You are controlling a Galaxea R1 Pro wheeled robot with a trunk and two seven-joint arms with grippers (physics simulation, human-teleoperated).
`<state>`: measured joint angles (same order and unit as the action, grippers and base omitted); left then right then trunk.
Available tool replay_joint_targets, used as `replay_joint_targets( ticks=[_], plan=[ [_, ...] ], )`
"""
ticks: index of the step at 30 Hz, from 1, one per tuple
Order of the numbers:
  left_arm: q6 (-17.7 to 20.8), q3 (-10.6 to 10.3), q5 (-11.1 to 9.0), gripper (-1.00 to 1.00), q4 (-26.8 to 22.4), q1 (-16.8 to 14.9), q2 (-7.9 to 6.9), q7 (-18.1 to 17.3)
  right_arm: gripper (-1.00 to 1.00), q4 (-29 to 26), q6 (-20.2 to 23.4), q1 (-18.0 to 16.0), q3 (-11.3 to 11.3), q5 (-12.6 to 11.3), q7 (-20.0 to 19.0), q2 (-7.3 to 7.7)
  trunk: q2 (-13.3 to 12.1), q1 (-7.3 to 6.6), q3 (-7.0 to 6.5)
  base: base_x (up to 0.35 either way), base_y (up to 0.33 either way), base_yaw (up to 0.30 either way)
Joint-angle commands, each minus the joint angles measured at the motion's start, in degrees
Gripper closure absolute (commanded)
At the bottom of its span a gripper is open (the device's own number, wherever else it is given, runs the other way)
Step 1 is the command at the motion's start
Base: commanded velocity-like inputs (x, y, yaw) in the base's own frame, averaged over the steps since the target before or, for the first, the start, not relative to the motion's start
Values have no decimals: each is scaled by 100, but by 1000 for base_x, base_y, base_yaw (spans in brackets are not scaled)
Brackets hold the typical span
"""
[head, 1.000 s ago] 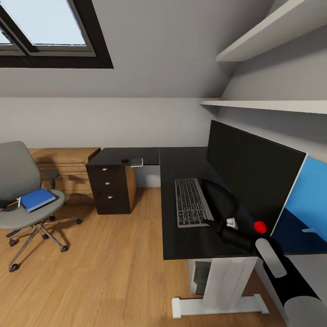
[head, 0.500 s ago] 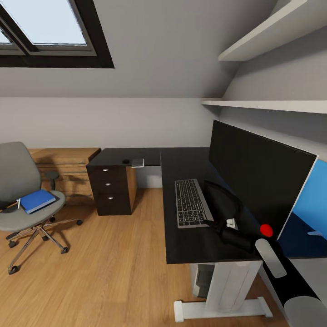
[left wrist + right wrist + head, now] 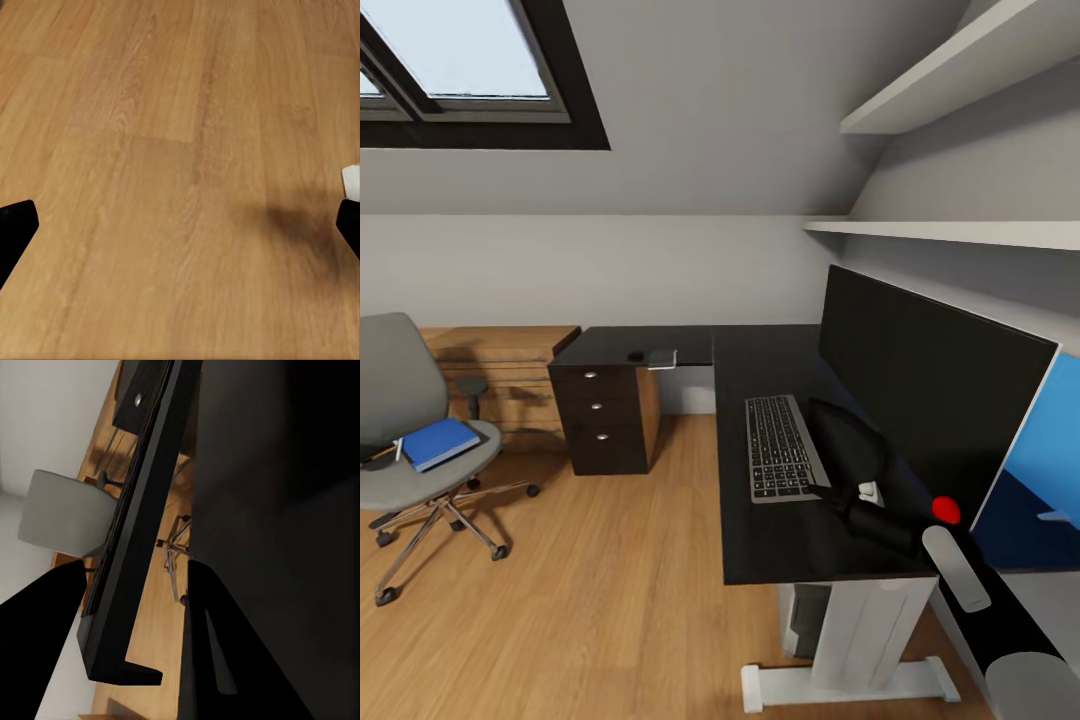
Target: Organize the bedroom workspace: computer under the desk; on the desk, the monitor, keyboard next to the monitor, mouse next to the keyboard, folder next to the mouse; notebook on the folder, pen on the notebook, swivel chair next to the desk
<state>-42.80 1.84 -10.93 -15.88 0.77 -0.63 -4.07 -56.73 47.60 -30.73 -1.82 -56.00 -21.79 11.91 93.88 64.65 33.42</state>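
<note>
Right gripper holds the keyboard by its near end just above the desk, under the monitor; its fingers are around the keyboard's edge — keyboard best set down before turning for the folder on the swivel chair. Since the earlier frame, the view alone shifts slightly — nothing else moves.

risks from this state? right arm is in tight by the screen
1. The right pincer holds the keyboard by its near end, beside the monitor. A careless pull-back could skew the keyboard or bump the screen.
2. The folder lies on the swivel chair, which stands on casters; pressing on it may roll the chair away.
3. The pen rests at the folder's edge and could drop to the floor.
</note>
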Motion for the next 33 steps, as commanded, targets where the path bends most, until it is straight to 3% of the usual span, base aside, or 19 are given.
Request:
replay_joint_targets(
  ticks=[1, 33],
  plan=[
    [-1, 18, -31, -100, -10, 2, 1, -42, 100, 2, 30, -3, -11, 10, -26, 1, 2, 0, 4, 33, -37, 0],
    [5, 4, -30, -100, -12, 0, 10, -34, 100, 144, 35, -3, -29, 10, -9, 5, 83, 44, 40, 28, -2, 0]
  ],
)
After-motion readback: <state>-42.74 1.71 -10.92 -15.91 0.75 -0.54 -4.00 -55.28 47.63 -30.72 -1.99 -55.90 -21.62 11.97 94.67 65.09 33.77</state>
